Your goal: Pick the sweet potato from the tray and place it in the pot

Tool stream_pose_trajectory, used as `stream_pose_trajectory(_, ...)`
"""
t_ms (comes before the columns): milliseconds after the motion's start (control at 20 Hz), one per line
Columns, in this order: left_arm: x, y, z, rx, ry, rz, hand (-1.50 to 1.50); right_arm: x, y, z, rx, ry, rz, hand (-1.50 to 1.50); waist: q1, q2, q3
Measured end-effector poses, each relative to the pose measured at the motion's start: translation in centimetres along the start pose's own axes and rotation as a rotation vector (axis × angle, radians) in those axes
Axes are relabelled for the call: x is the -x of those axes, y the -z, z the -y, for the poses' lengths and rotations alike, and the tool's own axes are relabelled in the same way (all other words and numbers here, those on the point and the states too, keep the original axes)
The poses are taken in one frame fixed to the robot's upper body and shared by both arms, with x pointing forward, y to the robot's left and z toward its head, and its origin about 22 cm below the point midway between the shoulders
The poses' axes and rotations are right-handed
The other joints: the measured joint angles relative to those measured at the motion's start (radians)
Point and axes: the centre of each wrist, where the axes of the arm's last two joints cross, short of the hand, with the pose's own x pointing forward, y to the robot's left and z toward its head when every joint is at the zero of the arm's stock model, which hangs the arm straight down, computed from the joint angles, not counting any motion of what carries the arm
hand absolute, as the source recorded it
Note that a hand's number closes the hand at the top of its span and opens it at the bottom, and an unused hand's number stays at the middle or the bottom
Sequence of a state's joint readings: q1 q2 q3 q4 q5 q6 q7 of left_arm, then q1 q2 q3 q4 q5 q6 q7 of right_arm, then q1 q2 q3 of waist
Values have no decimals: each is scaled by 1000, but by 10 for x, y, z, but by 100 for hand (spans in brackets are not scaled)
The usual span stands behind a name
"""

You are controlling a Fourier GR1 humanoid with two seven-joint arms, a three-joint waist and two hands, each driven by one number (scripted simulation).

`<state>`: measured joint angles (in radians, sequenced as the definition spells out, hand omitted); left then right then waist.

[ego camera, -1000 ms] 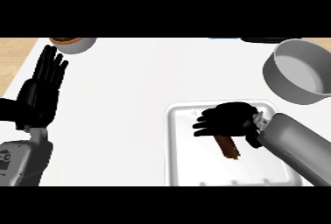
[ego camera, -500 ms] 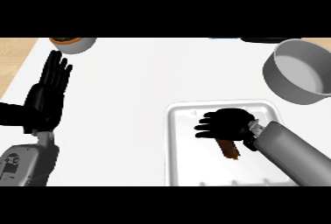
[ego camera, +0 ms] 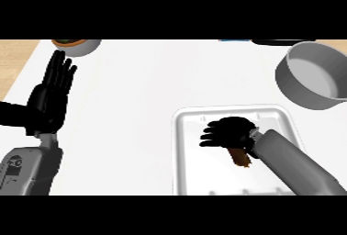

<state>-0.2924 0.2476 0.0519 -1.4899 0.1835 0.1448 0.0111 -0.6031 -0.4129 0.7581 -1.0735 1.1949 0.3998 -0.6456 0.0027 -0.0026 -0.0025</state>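
The brown, elongated sweet potato [ego camera: 240, 158] lies in the white rectangular tray [ego camera: 186, 151], under the extended fingers of the right hand [ego camera: 227, 132], not yet clasped. It is best lifted straight up, clear of the rim, before transfer toward the grey round pot [ego camera: 313, 75]. The left hand [ego camera: 51, 96] rests spread.

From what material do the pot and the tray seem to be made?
The round grey pot looks like brushed metal: an even grey with a soft sheen on its wall. The white rectangular tray, with rounded corners and a raised rim, looks like matte plastic or enamel; the view leaves this open.
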Motion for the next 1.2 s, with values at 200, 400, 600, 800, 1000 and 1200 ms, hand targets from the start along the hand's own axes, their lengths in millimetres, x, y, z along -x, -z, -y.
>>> stream_pose_trajectory(200, -2, -6, -1, 0, 0, 4, 0, 2, 3, -11, 8, -5, 15, 150, 1, -9, -5)
stream_pose_trajectory(400, -3, -3, -3, 2, -2, 0, 0, 1, 5, -11, 32, -72, 47, 150, 2, -14, -6)
stream_pose_trajectory(600, -4, -8, -2, 5, -3, -2, 0, -1, 5, -13, 61, -114, 78, 150, 5, -17, -6)
stream_pose_trajectory(800, -7, -7, -1, 6, -6, -6, 0, -2, 7, -14, 91, -138, 88, 150, 4, -18, -6)
stream_pose_trajectory(1000, -5, -6, -1, -5, -2, 3, 0, -16, 3, -17, 150, -182, 88, 150, -3, -16, -5)
stream_pose_trajectory(1200, -6, -9, 2, -9, 0, -5, 0, -24, -5, -7, 238, -158, 53, 150, -8, -8, -2)
